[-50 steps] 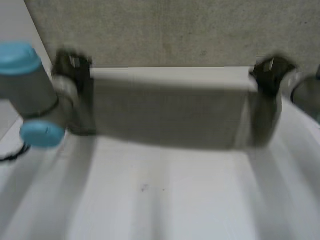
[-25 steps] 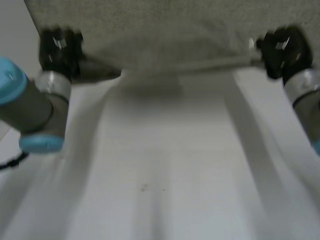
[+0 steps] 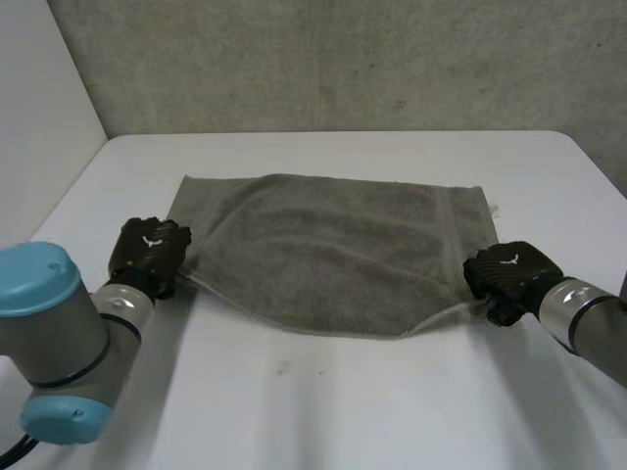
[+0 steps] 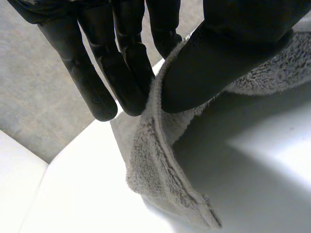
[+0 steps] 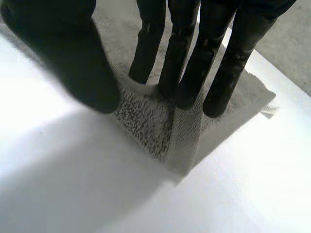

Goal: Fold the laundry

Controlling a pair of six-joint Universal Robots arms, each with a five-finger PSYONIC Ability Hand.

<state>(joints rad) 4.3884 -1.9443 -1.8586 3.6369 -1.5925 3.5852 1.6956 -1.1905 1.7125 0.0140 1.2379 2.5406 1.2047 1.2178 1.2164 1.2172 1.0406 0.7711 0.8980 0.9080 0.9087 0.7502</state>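
- grey-green terry towel (image 3: 333, 245) lies spread on the white table (image 3: 323, 411); its far edge is flat and straight, and its near edge sags in a curve between the two hands.
- the left hand (image 3: 149, 255) is at the towel's near left corner. in its own wrist view the straight fingers (image 4: 121, 63) and the thumb (image 4: 233, 53) pinch the hemmed edge between them, and the cloth hangs from the pinch down to the table.
- the right hand (image 3: 505, 277) is at the near right corner. in its wrist view its fingers (image 5: 189, 63) come down on the pile and its thumb (image 5: 77, 68) stands opposite them, with a raised bit of the towel's edge caught between.
- a small label (image 5: 268, 109) sticks out at the towel's far right corner and lies on the table.
- the left arm (image 3: 54, 333) and the right arm (image 3: 588, 323) come in from the near side, well apart — one at each end of the towel.
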